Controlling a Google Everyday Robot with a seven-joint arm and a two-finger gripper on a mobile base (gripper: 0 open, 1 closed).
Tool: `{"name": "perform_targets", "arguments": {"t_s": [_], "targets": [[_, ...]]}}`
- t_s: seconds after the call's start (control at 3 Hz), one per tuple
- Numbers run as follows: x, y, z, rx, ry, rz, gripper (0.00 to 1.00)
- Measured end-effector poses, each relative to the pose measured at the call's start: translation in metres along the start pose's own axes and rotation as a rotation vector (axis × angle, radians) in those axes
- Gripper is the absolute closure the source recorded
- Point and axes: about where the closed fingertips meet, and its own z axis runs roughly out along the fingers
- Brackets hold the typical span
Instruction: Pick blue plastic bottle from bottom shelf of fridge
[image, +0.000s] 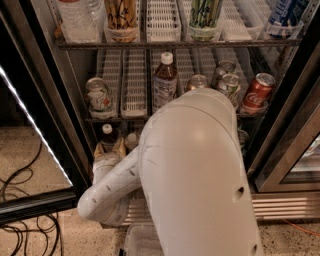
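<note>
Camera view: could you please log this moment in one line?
stage: reach | two-finger gripper: low inside stainless-steel fridge, by small white-capped blue plastic bottle | bottle: upright

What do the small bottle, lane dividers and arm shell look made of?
Bottle: likely clear plastic, dark drink showing through, white cap. Dividers: white matte plastic, moulded slots. Arm shell: smooth off-white plastic, seemingly, soft sheen. Gripper is low in the fridge, by the bottle.
</note>
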Motion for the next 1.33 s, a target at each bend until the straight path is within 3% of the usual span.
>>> {"name": "perform_targets", "arguments": {"t_s": [0.67,1.33], "targets": [[0.0,0.0,0.0,0.0,0.0,0.0,0.97],[-0.004,0.001,-0.015,0.056,-0.1,0.067,1.0]]}}
